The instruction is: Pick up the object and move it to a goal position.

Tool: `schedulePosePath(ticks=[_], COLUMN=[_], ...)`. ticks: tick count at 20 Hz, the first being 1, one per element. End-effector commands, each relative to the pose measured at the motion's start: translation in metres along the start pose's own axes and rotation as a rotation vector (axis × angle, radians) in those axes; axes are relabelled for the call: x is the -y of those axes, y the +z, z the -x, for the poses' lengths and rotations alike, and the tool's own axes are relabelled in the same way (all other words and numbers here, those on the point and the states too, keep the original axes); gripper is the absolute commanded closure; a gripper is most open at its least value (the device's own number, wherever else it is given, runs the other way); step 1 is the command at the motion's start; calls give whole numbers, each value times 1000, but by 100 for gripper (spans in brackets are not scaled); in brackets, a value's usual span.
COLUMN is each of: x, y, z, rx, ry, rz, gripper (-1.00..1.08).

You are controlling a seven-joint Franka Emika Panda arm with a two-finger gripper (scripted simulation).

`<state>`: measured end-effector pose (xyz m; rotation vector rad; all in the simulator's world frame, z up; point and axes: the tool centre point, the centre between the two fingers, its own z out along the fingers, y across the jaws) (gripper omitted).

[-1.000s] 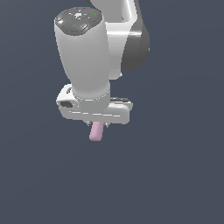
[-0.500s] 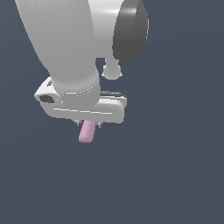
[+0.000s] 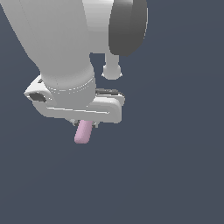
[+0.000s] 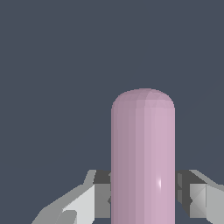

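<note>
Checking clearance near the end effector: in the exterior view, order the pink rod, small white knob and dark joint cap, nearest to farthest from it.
1. pink rod: gripped in the end effector, sticking out below.
2. small white knob: above, toward the exterior view's right.
3. dark joint cap: farthest, near the top edge.

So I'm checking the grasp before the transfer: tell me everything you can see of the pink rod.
The pink rod is pale, smooth and plain, with a rounded free end and a faint highlight down its side. It looks like matte plastic. In the exterior view it hangs below the white gripper, slightly tilted, its upper part hidden. In the wrist view the jaws press it from both sides. Nothing else touches it; only dark background surrounds it.
</note>
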<state>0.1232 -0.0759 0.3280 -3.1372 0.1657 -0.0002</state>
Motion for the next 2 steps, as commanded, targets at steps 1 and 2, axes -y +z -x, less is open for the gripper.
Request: schedulePosePath(ticks=[1,2], x=[0,0], y=[-1,-1], z=[-1,-1], rx=[0,0], ry=[0,0], rz=[0,0], gripper=[108,108])
